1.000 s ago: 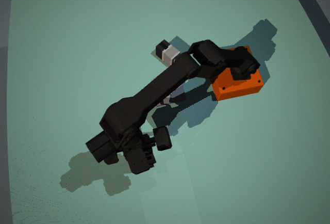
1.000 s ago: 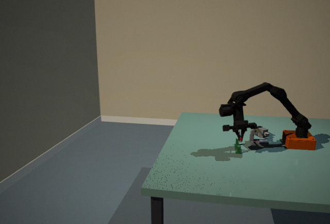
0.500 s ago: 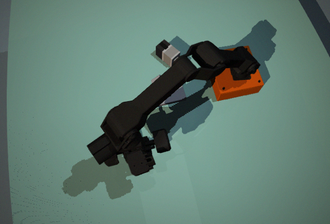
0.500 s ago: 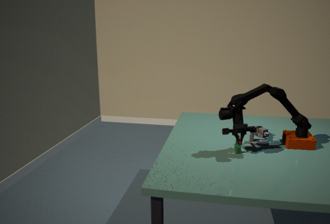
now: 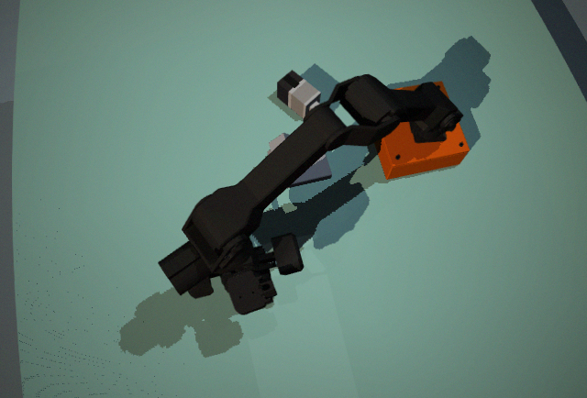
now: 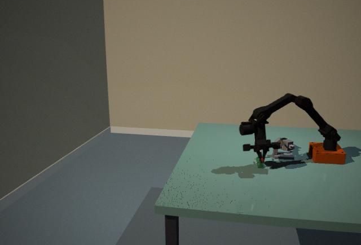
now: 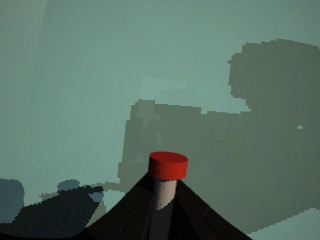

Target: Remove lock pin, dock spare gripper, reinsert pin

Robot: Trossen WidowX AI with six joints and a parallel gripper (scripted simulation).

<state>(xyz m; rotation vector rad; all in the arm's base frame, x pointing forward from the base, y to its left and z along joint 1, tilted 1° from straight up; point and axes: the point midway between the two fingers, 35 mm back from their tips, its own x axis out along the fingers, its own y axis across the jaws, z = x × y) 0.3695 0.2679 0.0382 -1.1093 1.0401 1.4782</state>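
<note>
My gripper points down, shut on the lock pin. The pin's red head sticks out past the fingertips in the wrist view, with its pale shaft between them. In the exterior view the red head is low, beside or in front of a small green fixture; whether they touch I cannot tell. A grey base plate with pale upright parts stands between the gripper and the robot base, partly hidden by the arm. A black and light-grey block shows beyond it. The socket and spigot cannot be made out.
The orange robot base stands at the right. The arm's long link passes over the grey plate in the top view. The green table's front edge is nearer the camera than the gripper. Dark arm shadows cross the table.
</note>
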